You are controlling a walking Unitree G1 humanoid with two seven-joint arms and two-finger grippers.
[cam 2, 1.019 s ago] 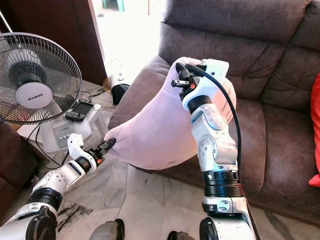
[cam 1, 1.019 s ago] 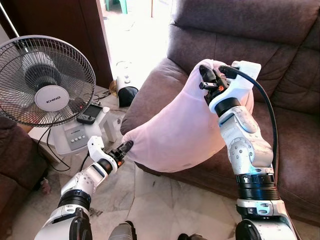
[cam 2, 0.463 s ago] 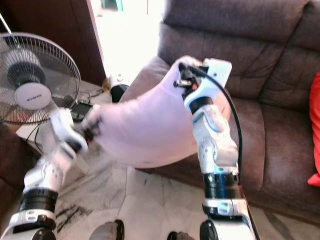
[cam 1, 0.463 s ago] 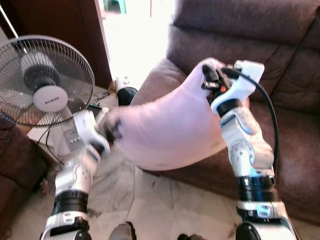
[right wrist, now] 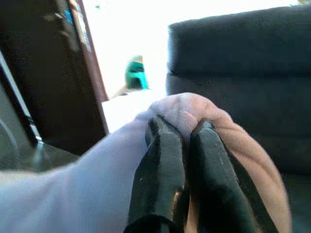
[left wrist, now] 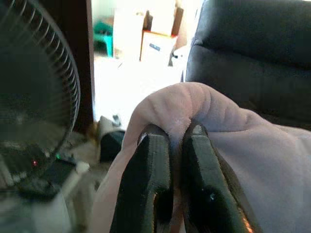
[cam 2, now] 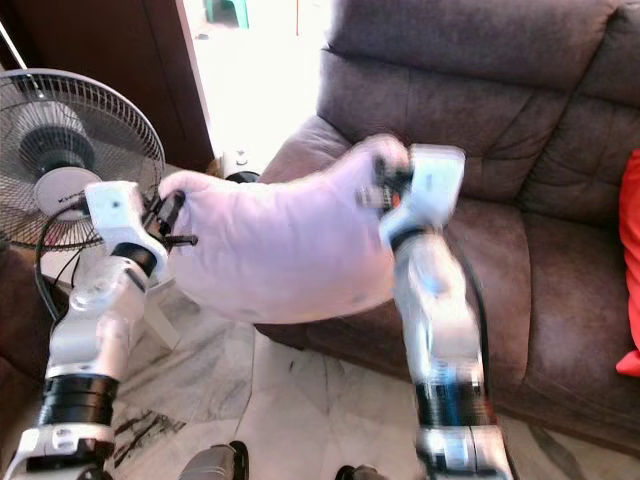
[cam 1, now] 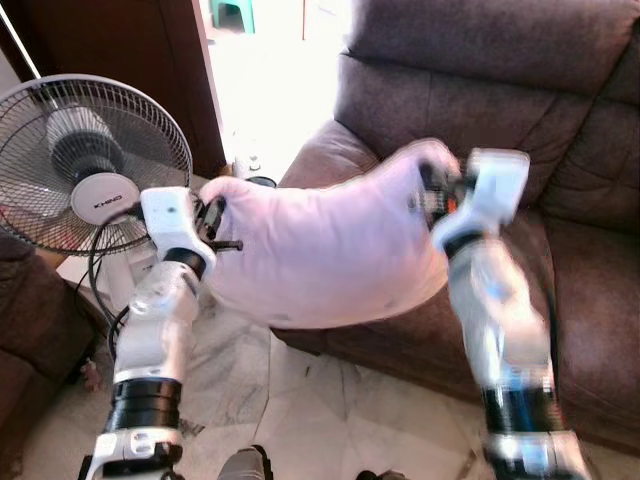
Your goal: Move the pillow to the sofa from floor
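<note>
Before the sofa (cam 1: 590, 250), the pillow (cam 1: 320, 250) hangs, corners pinched by left end effector (left wrist: 177, 141) and right end effector (right wrist: 182, 136).

Pale pink pillow (cam 1: 330, 250) held off the floor, in front of the brown sofa (cam 1: 560, 150)
Soft and sagging, it stretches left to right, pinched at each upper corner, its right end over the sofa's near seat edge
</note>
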